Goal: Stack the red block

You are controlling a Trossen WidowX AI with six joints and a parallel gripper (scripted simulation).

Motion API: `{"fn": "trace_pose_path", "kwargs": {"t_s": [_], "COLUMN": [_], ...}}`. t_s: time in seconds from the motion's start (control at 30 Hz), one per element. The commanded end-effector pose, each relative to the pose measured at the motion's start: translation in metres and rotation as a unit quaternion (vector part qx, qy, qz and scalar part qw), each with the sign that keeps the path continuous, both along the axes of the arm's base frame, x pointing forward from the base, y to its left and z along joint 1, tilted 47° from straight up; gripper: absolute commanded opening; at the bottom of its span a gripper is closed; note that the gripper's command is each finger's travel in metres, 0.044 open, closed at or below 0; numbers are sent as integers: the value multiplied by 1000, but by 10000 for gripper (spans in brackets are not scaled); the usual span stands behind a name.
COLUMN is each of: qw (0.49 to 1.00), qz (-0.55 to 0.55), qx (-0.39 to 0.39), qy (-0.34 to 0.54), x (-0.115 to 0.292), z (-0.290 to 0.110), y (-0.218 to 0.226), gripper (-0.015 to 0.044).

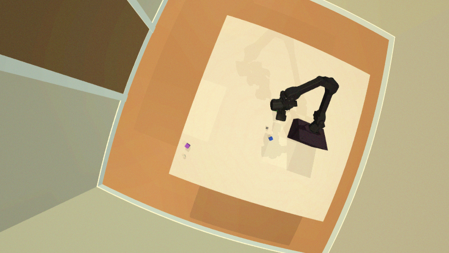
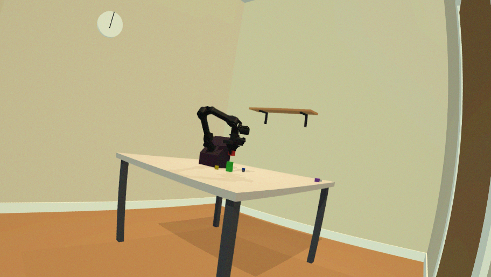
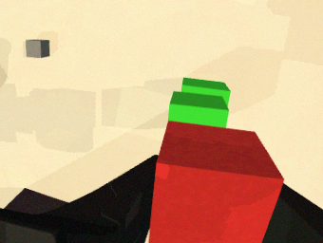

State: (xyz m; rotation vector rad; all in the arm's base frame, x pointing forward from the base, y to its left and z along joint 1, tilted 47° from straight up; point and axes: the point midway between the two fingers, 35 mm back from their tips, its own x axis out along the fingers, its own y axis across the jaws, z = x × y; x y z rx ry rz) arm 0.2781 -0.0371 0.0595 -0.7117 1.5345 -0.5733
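Wrist view: hand (image 3: 215, 213) grips unlabeled red block (image 3: 215, 202) above green tower (image 3: 199, 106).

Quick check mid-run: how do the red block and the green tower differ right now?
The red block is held up in the air by the gripper; the green tower stands on the table. The red block is one cube; the green tower is taller, with two stepped tops in the wrist view. The two are apart. Both have plain, flat faces.

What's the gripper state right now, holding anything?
Gripper: closed on the red block, held in the air above the green tower, not yet resting on it.
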Motion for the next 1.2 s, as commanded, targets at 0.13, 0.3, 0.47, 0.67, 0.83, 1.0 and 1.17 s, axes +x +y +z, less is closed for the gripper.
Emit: {"fn": "trace_pose_path", "kwargs": {"t_s": [0.13, 0.3, 0.47, 0.67, 0.83, 1.0, 1.17], "qw": [1000, 1000, 1000, 1000, 1000, 1000, 1000], "qz": [-2, -2, -2, -2, -2, -2, -2], "qx": [2, 2, 2, 1, 1, 1, 1], "qy": [1, 1, 1, 1, 1, 1, 1], "x": [-7, -7, -7, -8, -8, -8, -8], "z": [-10, -14, -25, -32, -32, -32, -33], "y": [-10, -14, -26, -34, -34, -34, -34], "gripper": [0, 0, 0, 0, 0, 0, 0]}}
